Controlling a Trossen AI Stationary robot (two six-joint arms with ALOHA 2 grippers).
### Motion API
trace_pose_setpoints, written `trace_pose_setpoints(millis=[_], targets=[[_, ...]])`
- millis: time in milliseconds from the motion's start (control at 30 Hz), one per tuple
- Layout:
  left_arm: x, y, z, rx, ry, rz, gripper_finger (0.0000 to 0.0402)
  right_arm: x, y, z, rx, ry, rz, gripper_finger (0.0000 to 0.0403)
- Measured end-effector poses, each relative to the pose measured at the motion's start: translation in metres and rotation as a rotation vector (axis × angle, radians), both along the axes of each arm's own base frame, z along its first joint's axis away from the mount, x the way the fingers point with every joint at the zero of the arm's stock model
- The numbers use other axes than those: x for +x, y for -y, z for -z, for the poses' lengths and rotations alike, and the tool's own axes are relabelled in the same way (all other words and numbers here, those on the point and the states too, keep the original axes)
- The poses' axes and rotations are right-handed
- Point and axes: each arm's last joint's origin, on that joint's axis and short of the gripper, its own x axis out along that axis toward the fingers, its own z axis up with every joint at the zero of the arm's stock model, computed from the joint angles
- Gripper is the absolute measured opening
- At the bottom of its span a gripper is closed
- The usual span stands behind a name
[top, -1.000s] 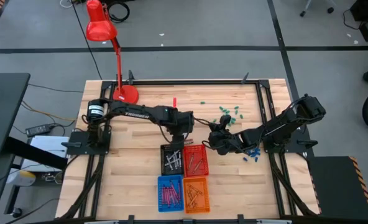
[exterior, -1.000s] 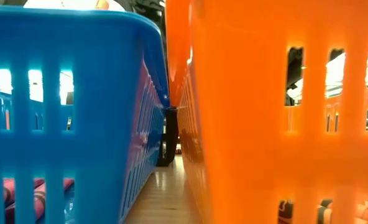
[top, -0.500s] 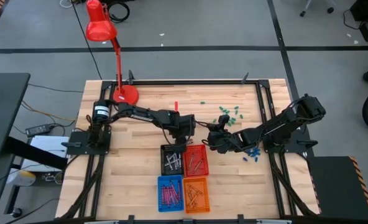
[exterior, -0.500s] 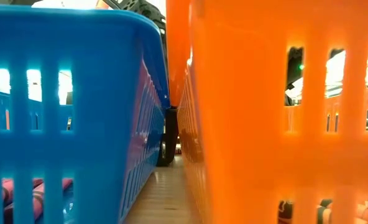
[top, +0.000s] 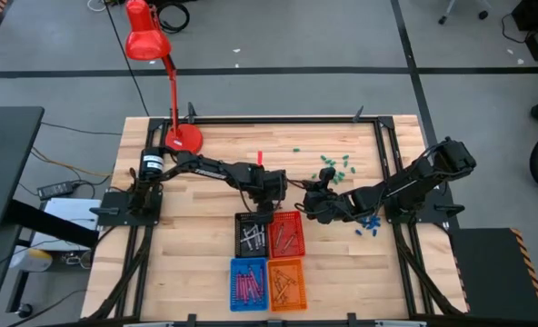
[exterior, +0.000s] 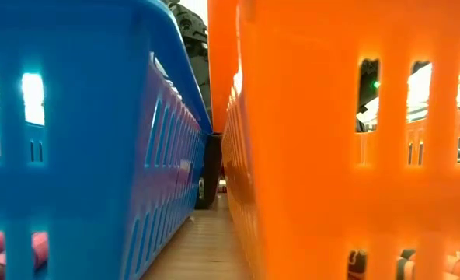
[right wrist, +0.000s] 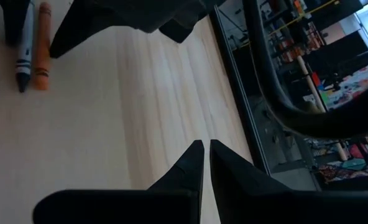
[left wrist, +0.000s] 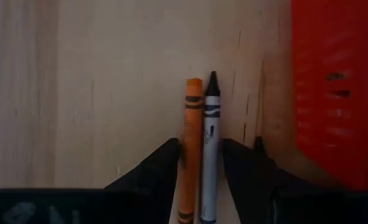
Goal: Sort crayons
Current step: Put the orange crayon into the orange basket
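The left gripper (left wrist: 199,163) has its fingers around two crayons, one orange (left wrist: 189,149) and one grey (left wrist: 209,149), lying side by side on the table (left wrist: 109,93) beside the red basket (left wrist: 336,87). The right gripper (right wrist: 204,163) is closed and empty nearby. All four baskets already hold crayons, so sorting looks nearly finished.

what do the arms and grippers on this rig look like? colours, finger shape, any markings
Both arms are dark, near-black jointed links on black base brackets at the table's side edges. The left arm has white lettering along one link and a silver-capped motor near its base. The left gripper and right gripper each have two matte black fingers tapering to wedge tips. A dark cable loops past the right gripper.
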Motion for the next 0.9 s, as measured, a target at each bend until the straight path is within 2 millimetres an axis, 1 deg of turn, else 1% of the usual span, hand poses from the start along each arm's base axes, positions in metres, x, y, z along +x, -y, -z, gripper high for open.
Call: trace_pose_setpoints(millis=[100, 200, 467, 533, 700, 900], targets=[[0.0, -0.001, 0.0, 0.004, -0.002, -0.003, 0.0141, 0.0, 0.0, 0.0, -0.001, 0.0, 0.0, 0.0034], [0.0, -0.001, 0.0, 0.007, -0.005, -0.004, 0.013, 0.0, 0.0, 0.0, -0.005, 0.002, 0.003, 0.0034], [-0.002, -0.007, 0.0, 0.008, -0.021, -0.035, 0.0064, 0.0, 0.0, 0.0, -0.005, 0.001, 0.002, 0.0034], [-0.004, -0.011, -0.001, 0.041, -0.033, -0.058, 0.0051, 0.0, 0.0, 0.0, -0.005, 0.001, 0.002, 0.0034], [-0.005, -0.014, 0.001, 0.074, -0.051, -0.087, 0.0048, 0.0, 0.0, 0.0, -0.005, 0.0, 0.002, 0.0034], [-0.005, -0.015, 0.001, 0.066, -0.052, -0.087, 0.0048, 0.0, 0.0, 0.0, -0.01, -0.003, 0.002, 0.0034]])
